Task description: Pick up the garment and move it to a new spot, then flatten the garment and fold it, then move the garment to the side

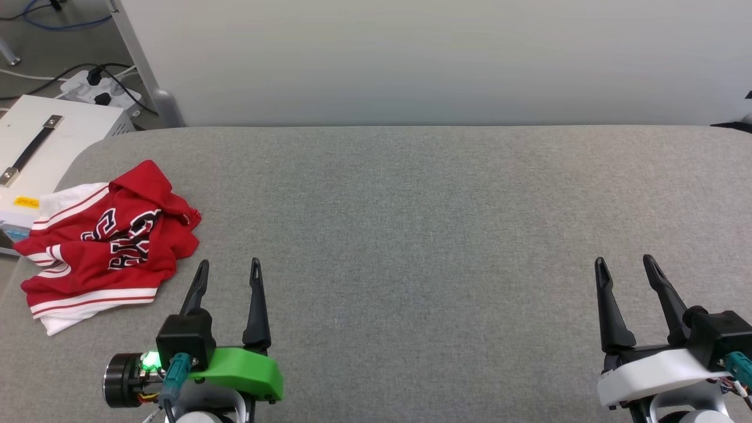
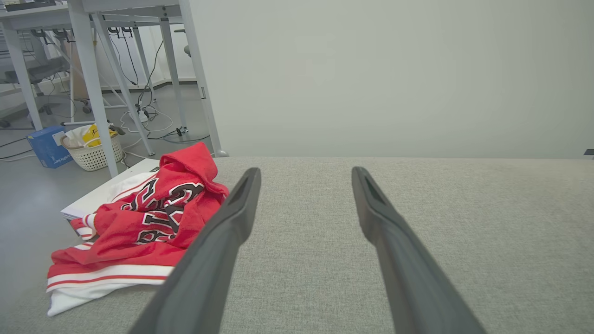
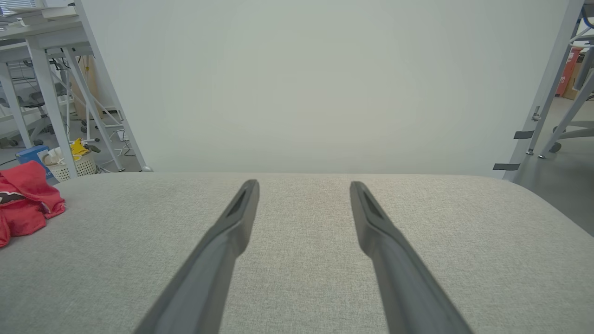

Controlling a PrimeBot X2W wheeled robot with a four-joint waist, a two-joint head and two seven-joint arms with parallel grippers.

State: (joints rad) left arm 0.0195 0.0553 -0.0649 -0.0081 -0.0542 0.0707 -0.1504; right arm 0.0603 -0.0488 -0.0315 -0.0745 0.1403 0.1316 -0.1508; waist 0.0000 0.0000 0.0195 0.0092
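The garment [image 1: 106, 241] lies crumpled at the left end of the grey padded table [image 1: 411, 223], red with white striped trim and black-and-white letters showing. It also appears low on the left in the left wrist view [image 2: 139, 227] and at the left edge of the right wrist view [image 3: 23, 204]. My left gripper [image 1: 229, 267] hovers open just right of the garment, nothing between its fingers. My right gripper [image 1: 624, 263] stands open far to the right, near the table's front, also holding nothing.
A white box with a black handle [image 1: 41, 147] stands off the table's left end, beside a power strip and cables [image 1: 100, 88]. A pale partition wall [image 1: 435, 59] runs behind the table. A basket [image 2: 90, 148] and desk legs stand on the floor beyond.
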